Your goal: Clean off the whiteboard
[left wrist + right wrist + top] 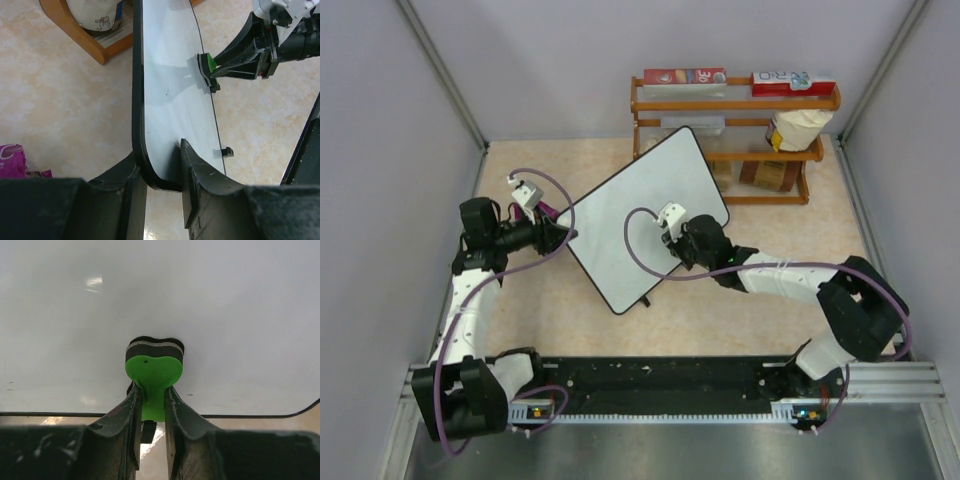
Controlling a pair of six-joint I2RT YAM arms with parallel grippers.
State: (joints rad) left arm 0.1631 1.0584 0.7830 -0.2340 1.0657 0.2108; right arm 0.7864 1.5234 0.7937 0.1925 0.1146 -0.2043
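Now: my left tool [162, 175] clamped on whiteboard [645, 220] frame edge, board tilted up mid desk [550, 300]. My right tool [151, 395] pinches green eraser [152, 370] against face. Board likely stiff, light, glossy-slippery; grip frame only.

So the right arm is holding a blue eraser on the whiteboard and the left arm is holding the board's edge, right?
Almost. The eraser is green, not blue, with a black pad; the right wrist view shows it clearly. The rest is right: the right gripper pinches it against the whiteboard, and the left gripper clamps the board's edge.
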